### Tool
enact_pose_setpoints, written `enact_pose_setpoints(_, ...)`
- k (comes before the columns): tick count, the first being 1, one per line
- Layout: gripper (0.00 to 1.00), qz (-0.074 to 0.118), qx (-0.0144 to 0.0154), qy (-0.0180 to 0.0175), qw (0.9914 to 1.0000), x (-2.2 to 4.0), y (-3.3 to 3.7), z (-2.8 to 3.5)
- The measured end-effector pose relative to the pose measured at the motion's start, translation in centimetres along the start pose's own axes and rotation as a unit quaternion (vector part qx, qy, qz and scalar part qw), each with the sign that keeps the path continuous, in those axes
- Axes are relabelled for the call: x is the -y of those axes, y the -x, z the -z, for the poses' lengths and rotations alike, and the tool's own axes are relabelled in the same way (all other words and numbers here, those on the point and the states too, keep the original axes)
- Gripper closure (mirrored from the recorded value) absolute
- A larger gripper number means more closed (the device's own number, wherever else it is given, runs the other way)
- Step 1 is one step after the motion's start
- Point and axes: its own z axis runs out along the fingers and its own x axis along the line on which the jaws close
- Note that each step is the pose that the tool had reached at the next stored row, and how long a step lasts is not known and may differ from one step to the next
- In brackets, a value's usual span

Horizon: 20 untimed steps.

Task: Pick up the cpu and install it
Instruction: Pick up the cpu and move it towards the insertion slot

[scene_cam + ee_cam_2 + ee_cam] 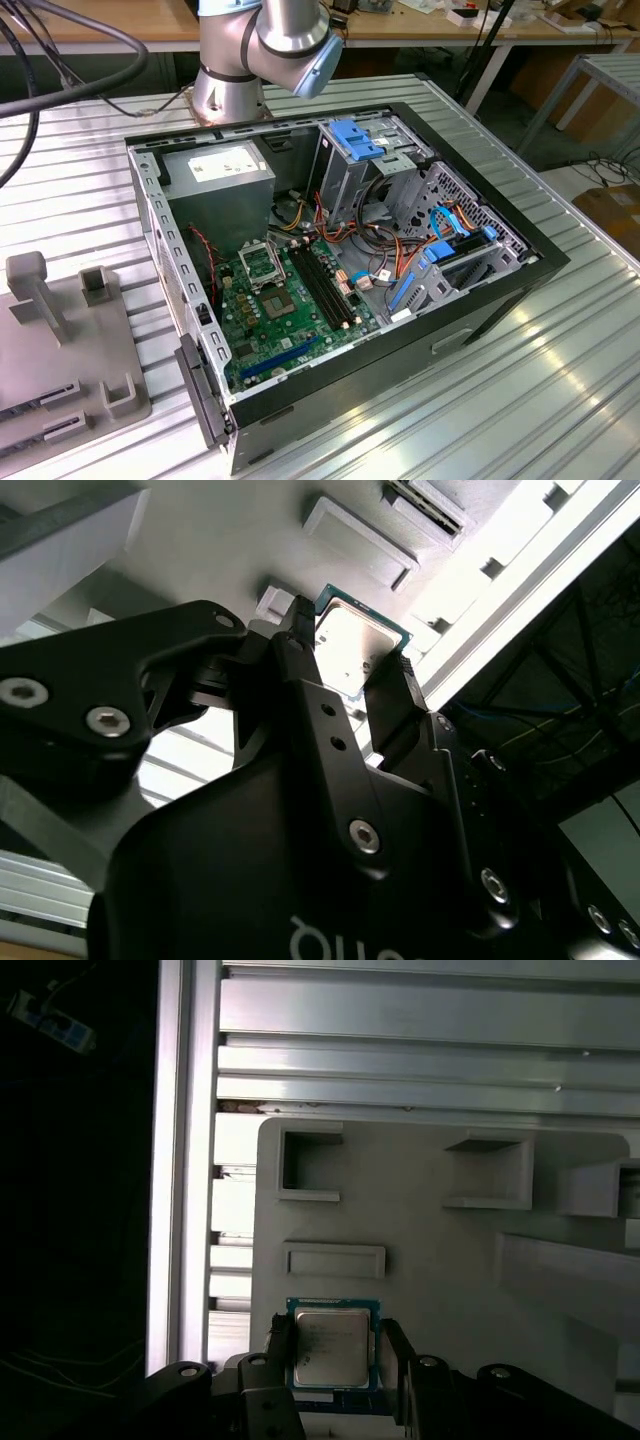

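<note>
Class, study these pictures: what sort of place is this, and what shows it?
Probably a robotics lab or workshop: a robot arm stands on a ribbed metal table next to an open computer case, with wooden workbenches behind.

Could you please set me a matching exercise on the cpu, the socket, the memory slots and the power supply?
Things:
1. cpu
2. socket
3. memory slots
4. power supply

Descriptions:
a. long and black, on the motherboard
b. square metal frame with a dark centre
c. grey box in a corner of the case
d. held in the gripper

Pairs: 1-d, 2-b, 3-a, 4-c.
</note>
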Motion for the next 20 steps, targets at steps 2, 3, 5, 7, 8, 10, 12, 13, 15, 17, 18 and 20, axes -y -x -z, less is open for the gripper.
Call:
enact_pose_setpoints(2, 0.55, 0.000, 0.0000, 0.0000, 1.00000, 0.00, -0.01, 0.14)
enact_pose_setpoints(3, 0.55, 0.000, 0.0000, 0.0001, 1.00000, -0.01, -0.01, 0.17)
enact_pose_setpoints(5, 0.55, 0.000, 0.0001, 0.0001, 1.00000, -0.01, -0.01, 0.23)
enact_pose_setpoints(7, 0.55, 0.000, 0.0000, 0.0001, 1.00000, -0.01, -0.01, 0.30)
enact_pose_setpoints(8, 0.55, 0.000, 0.0000, 0.0000, 1.00000, -0.01, -0.01, 0.34)
enact_pose_setpoints(10, 0.55, 0.000, 0.0000, 0.0000, 1.00000, -0.01, -0.02, 0.43)
enact_pose_setpoints(12, 0.55, 0.000, 0.0001, 0.0001, 1.00000, -0.02, -0.01, 0.50)
enact_pose_setpoints(13, 0.55, 0.000, 0.0001, 0.0001, 1.00000, -0.02, -0.01, 0.52)
enact_pose_setpoints(15, 0.55, 0.000, 0.0001, 0.0001, 1.00000, -0.02, -0.02, 0.58)
enact_pose_setpoints(17, 0.55, 0.000, 0.0000, 0.0001, 1.00000, -0.02, -0.02, 0.70)
enact_pose_setpoints(18, 0.55, 0.000, 0.0000, 0.0001, 1.00000, -0.02, -0.02, 0.70)
enact_pose_setpoints(20, 0.55, 0.000, 0.0000, 0.0000, 1.00000, -0.02, -0.02, 0.73)
